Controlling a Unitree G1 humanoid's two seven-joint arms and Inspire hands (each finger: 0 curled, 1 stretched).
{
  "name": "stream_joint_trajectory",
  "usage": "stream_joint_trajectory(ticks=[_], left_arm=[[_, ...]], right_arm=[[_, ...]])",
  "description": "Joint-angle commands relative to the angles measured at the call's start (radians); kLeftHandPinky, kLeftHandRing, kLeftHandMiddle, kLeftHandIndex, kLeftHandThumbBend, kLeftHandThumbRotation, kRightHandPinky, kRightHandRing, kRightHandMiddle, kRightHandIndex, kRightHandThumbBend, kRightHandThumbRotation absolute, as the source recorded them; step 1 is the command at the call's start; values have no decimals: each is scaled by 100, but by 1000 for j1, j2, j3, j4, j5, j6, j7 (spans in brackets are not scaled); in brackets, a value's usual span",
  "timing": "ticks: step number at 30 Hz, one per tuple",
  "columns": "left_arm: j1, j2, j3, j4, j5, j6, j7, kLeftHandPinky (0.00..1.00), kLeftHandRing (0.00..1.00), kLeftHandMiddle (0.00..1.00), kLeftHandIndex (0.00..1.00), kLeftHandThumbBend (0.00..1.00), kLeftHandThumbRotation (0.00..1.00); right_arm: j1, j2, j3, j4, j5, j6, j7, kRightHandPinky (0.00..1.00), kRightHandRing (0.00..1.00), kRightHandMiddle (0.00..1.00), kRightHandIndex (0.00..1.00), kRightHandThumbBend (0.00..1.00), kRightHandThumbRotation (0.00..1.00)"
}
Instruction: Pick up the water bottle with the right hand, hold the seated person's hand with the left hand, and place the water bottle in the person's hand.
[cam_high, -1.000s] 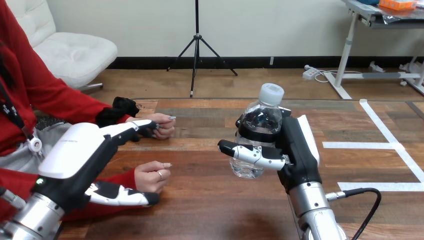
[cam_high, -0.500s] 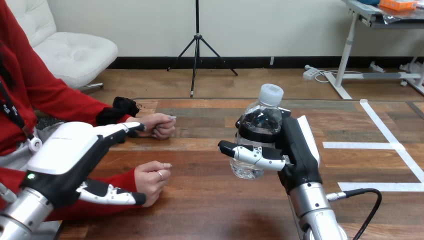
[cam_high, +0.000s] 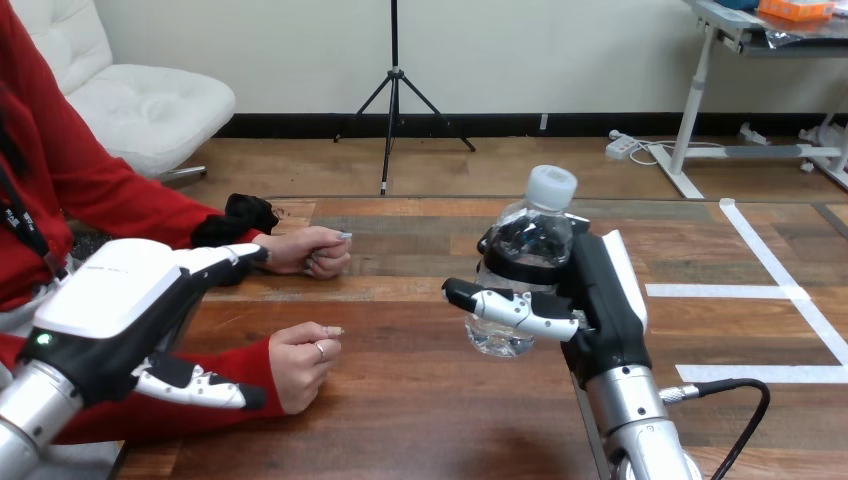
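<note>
A clear water bottle (cam_high: 522, 250) with a white cap is held upright above the table, and my right hand (cam_high: 600, 300) is shut on it, thumb across its front. At the lower left my left hand (cam_high: 120, 300) is open, its fingers straight and its thumb (cam_high: 200, 385) stretched out below. The person's nearer hand (cam_high: 300, 365) rests curled on the table just right of that thumb, and I cannot tell whether they touch. The person's farther hand (cam_high: 315, 250) lies closed on the table beyond my left fingertips.
The wooden table (cam_high: 420, 400) runs from me to a far edge behind the bottle. A black cuff (cam_high: 240, 218) lies by the person's farther wrist. White tape lines (cam_high: 790, 300) mark the table top at the right.
My left hand has drawn back toward the lower left, away from the person's farther hand. The right hand with the bottle has shifted slightly to the right.
</note>
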Motion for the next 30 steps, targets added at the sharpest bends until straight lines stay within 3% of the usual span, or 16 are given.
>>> stream_joint_trajectory(ticks=[1,9,17,26,29,30], left_arm=[[-70,67,-44,20,43,25,1,74,81,85,88,100,47],[-96,109,-100,60,82,58,-19,81,84,85,88,100,46],[-116,117,-149,82,93,90,-23,84,84,85,88,100,49],[-158,108,-199,152,78,58,-1,84,84,86,88,100,53],[-188,75,-229,162,55,73,-38,81,84,87,90,100,55],[-192,66,-235,164,55,75,-28,80,84,87,91,100,56]], right_arm=[[-35,-6,-11,-93,20,4,1,24,30,35,39,83,3],[-25,-13,-11,-146,11,38,3,25,30,36,40,82,3],[-15,-16,-13,-202,9,83,2,25,30,36,40,83,3],[-7,-18,-12,-245,19,114,6,26,31,36,40,83,1],[-12,-25,-14,-281,23,118,9,27,31,37,40,83,0],[-14,-27,-14,-288,25,119,11,27,31,37,41,83,0]])
